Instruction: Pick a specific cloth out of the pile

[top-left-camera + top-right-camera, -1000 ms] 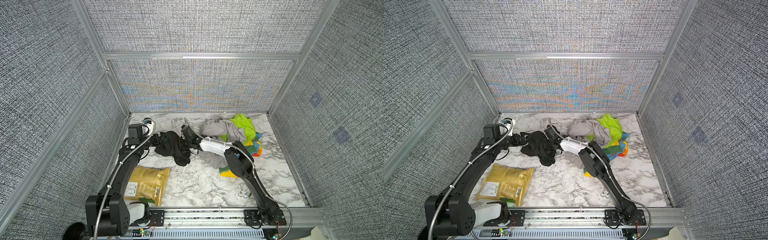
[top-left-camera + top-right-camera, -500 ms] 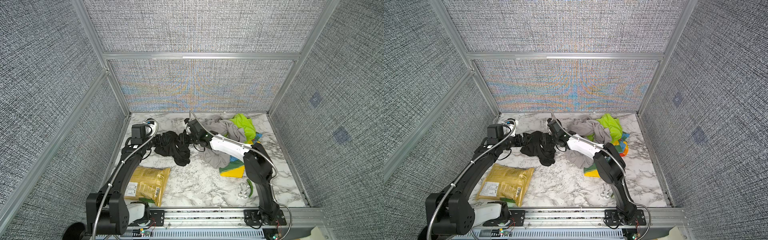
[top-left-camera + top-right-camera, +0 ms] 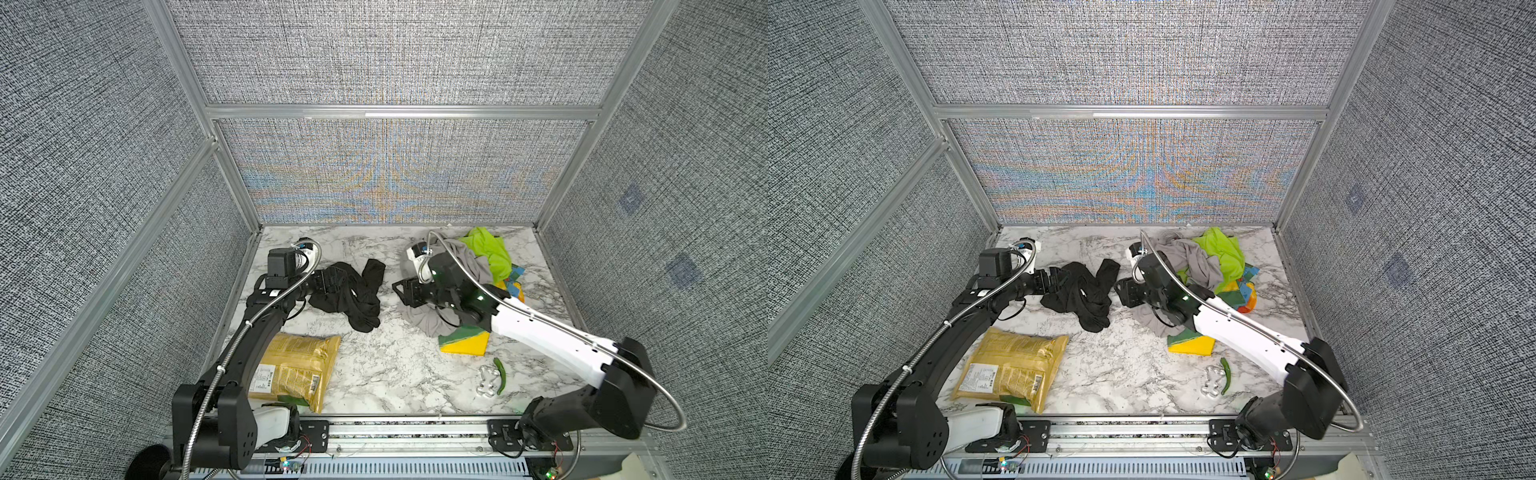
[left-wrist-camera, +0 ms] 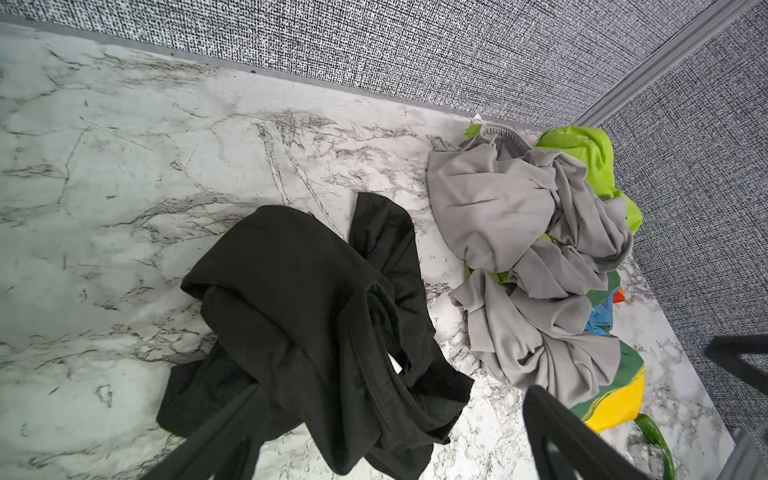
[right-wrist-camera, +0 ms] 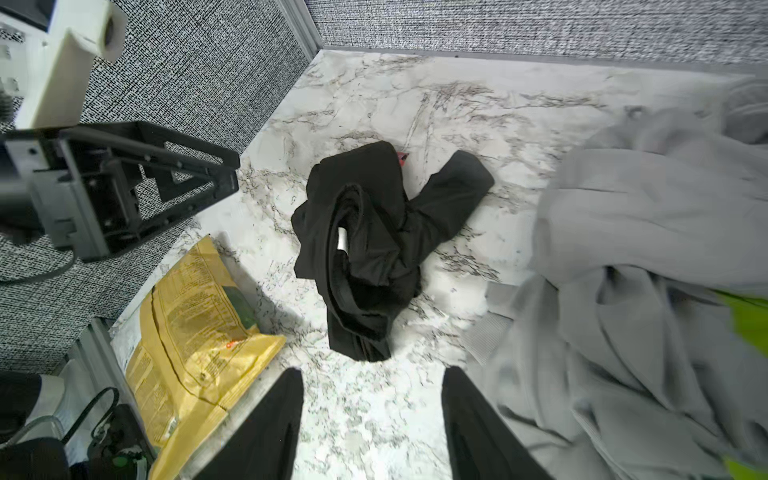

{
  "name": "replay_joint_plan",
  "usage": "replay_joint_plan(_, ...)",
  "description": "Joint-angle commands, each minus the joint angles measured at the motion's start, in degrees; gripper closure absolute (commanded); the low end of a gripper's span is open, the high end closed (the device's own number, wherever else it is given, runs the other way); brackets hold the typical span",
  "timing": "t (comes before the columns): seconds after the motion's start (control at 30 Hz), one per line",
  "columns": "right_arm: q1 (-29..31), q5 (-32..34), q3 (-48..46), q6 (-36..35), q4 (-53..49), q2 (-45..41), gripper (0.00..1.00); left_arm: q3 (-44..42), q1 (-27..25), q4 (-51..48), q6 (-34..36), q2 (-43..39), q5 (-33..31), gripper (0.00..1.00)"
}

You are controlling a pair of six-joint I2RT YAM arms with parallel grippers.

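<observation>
The black cloth (image 3: 351,291) lay crumpled on the marble table (image 3: 395,374), left of centre and apart from the pile (image 3: 478,262) of grey, lime-green and patterned fabrics in the far right corner. Its white tag (image 5: 343,240) showed. The left gripper (image 3: 327,281) stood at the cloth's left edge, jaws wide apart and empty. The right gripper (image 5: 372,374), between cloth and pile, had its jaws parted on nothing. A yellow snack bag (image 3: 295,365) lay toward the front.

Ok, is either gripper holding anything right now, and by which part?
Nothing is held. The left gripper is wide open at the black cloth, and the right gripper is open over the marble table.
</observation>
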Motion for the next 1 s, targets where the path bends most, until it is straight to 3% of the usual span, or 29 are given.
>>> replay_joint_plan(0.0,-0.38,3.5,-4.77,-0.82,-1.39,-6.34,0.41,-0.06,-0.74,0.74,0.87,0.24,-2.09,0.01)
replay_joint_plan(0.17,-0.6,4.61,-11.68,0.15,-1.39,-16.94,0.37,0.5,-3.14,-1.47,0.41,1.51,-9.49,0.03)
replay_joint_plan(0.43,-0.6,8.41,-16.45,-0.71,-3.55,-27.77,0.2,0.25,-8.31,-3.77,-5.66,6.21,-17.06,0.06)
replay_joint_plan(0.6,-0.6,9.89,-16.31,-1.86,-6.26,-29.55,0.17,0.16,-10.7,-3.17,-9.41,10.12,-20.77,0.16)
replay_joint_plan(0.97,-1.29,12.28,-16.08,-3.01,-8.66,-30.46,0.12,1.74,-11.84,1.57,-14.43,20.11,-22.34,0.16)
